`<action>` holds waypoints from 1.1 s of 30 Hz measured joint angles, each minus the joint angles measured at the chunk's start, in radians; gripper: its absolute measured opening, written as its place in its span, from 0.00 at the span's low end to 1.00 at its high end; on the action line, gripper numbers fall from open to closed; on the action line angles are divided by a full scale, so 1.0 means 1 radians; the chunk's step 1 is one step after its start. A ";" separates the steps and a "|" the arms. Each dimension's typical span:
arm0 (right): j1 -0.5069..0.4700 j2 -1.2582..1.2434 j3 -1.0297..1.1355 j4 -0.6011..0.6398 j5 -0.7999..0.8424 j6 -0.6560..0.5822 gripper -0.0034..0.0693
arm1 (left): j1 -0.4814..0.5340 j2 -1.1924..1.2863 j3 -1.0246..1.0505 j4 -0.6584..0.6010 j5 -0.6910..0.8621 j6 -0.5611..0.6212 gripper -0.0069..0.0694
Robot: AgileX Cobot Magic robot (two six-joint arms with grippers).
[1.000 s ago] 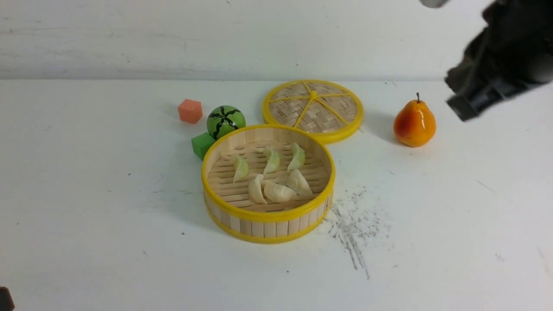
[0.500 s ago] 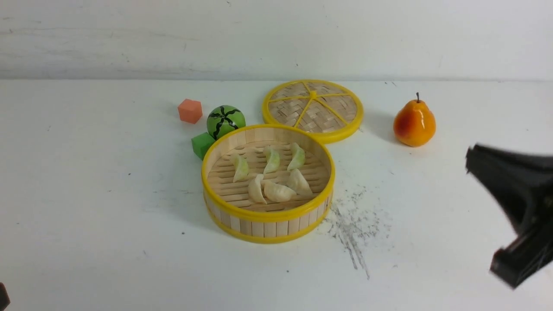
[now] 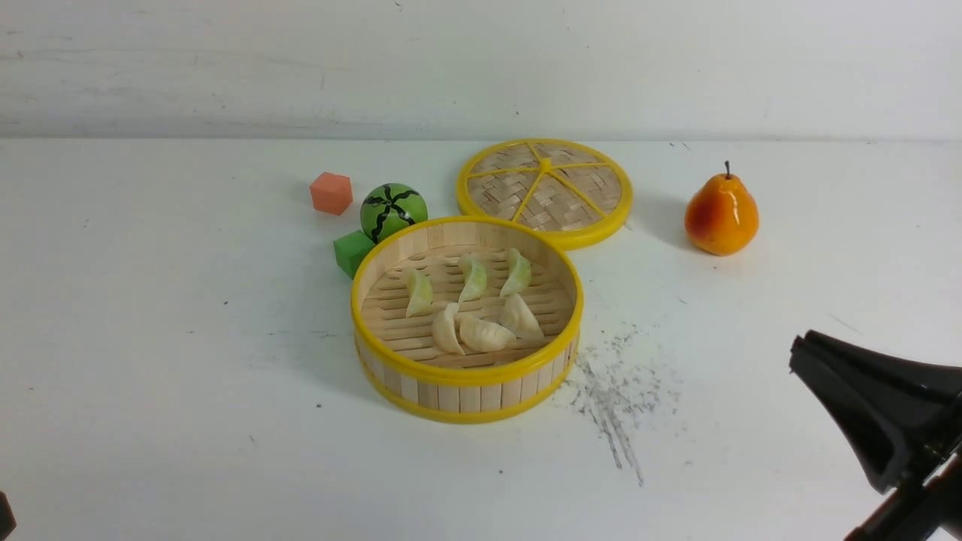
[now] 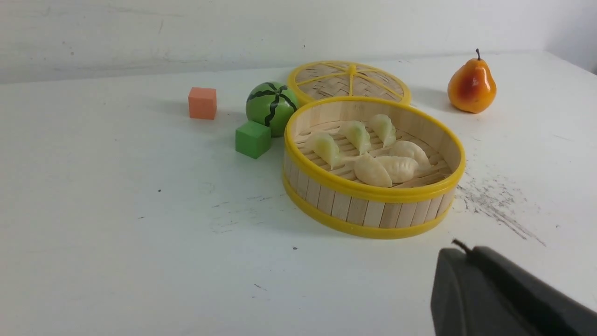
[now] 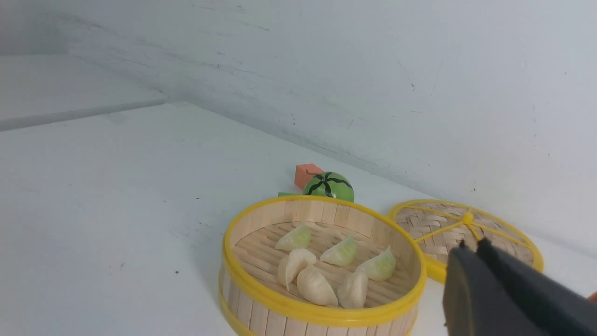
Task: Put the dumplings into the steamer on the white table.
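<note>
The steamer (image 3: 466, 394) stands mid-table on the white table (image 3: 188, 376), a round bamboo basket with yellow rims. Inside it lie the dumplings (image 3: 481, 333): three pale green at the back, three cream-white in front, also seen in both wrist views (image 4: 373, 170) (image 5: 317, 284). My right gripper (image 3: 798, 353) hovers low at the right, well clear of the steamer, its black jaws shut with nothing between them (image 5: 471, 246). My left gripper (image 4: 459, 249) is shut and empty too, near the front edge; only a dark sliver of that arm shows at the front view's lower left corner.
The flat woven lid (image 3: 545, 191) lies behind the steamer, touching its rim. An orange pear (image 3: 720, 214) stands to the right. A green watermelon ball (image 3: 392, 210), a green cube (image 3: 351, 252) and an orange cube (image 3: 331, 192) sit at the back left. Grey scratch marks (image 3: 612, 394) lie right of the steamer.
My right arm has dropped from the upper right of the front view to low at the right and drawn nearer. The dumplings and steamer have not moved.
</note>
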 joint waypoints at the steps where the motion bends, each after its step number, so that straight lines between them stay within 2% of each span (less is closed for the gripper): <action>1: 0.000 0.000 0.000 0.000 0.000 0.000 0.05 | 0.000 0.000 0.000 0.000 0.000 0.000 0.07; 15: 0.000 -0.033 0.025 0.000 -0.003 0.001 0.06 | 0.000 0.000 0.000 0.000 -0.001 0.000 0.07; 23: 0.000 -0.260 0.238 0.002 -0.047 0.001 0.07 | 0.000 -0.007 0.000 0.001 0.003 0.000 0.08; 29: -0.041 -0.472 0.279 0.009 0.166 0.000 0.07 | 0.000 -0.008 0.000 0.002 0.011 0.000 0.08; 33: -0.144 -0.616 0.279 0.021 0.374 0.000 0.08 | 0.000 -0.008 0.000 0.003 0.013 0.000 0.09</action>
